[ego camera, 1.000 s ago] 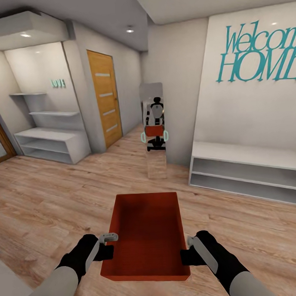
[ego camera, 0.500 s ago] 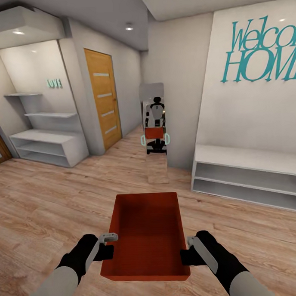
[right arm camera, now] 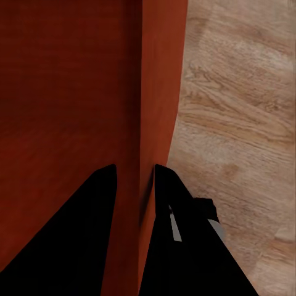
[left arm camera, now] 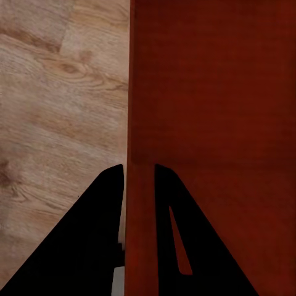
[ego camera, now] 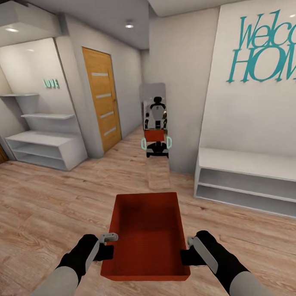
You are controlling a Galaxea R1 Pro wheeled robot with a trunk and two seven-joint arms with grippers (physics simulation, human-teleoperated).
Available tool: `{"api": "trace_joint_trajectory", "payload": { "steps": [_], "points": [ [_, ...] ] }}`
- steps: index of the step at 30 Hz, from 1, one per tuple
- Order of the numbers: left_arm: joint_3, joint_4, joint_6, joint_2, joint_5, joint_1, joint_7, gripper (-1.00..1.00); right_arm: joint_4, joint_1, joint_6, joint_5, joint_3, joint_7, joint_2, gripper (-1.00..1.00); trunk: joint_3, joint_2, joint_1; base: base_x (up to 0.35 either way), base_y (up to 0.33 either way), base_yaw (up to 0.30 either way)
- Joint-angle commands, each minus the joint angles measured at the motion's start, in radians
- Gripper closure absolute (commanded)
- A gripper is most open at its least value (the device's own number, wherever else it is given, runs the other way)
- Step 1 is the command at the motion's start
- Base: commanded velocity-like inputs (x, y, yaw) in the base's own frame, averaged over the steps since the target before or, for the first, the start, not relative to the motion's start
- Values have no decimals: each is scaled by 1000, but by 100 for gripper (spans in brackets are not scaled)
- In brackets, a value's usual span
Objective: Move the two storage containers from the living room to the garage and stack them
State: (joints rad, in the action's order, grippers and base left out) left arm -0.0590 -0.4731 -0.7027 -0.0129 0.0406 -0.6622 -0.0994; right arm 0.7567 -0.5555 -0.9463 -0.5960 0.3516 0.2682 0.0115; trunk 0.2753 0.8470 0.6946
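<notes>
I carry one red-orange storage container (ego camera: 147, 234) in front of me, above light wood-plank flooring. My left gripper (ego camera: 106, 249) is shut on its left wall, and the left wrist view has that wall (left arm camera: 140, 203) pinched between the black fingers. My right gripper (ego camera: 187, 252) is shut on its right wall, seen clamped in the right wrist view (right arm camera: 145, 185). The bin is empty and level. A mirror (ego camera: 155, 130) ahead reflects me holding the container.
A tall mirror stands against the wall corner straight ahead. A low white bench shelf (ego camera: 252, 178) lies at right under teal "Welcome HOME" lettering. At left are white shelves (ego camera: 44, 146) and a closed wooden door (ego camera: 103, 98). A hallway runs between door and mirror.
The whole view has spread slightly outward and closer as the robot rolls forward; the shelves at left slid toward the edge. Both grippers hold the container as before.
</notes>
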Motion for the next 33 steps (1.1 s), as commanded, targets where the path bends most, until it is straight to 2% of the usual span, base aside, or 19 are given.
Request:
{"api": "trace_joint_trajectory", "payload": {
  "steps": [1, 11, 26, 33],
  "points": [
    [-1, -3, -4, -2, -7, -1, -2, 100, 0, 0, -14, 44, 4, 13, 1, 100, 1, 1, 1, 330, 0, 87],
    [-1, -3, -4, -2, -7, -1, -2, 100, 0, 0, -14, 44, 4, 13, 1, 100, 3, 1, 1, 330, 0, 189],
    [-1, -4, -5, -2, -7, -1, -2, 100, 0, 0, -14, 44, 4, 13, 1, 100, 4, 1, 1, 330, 46, 16],
    [-1, -3, -5, -2, -7, -1, -2, 100, 0, 0, -14, 44, 4, 13, 1, 100, 7, 1, 1, 330, 116, 193]
  ]
}}
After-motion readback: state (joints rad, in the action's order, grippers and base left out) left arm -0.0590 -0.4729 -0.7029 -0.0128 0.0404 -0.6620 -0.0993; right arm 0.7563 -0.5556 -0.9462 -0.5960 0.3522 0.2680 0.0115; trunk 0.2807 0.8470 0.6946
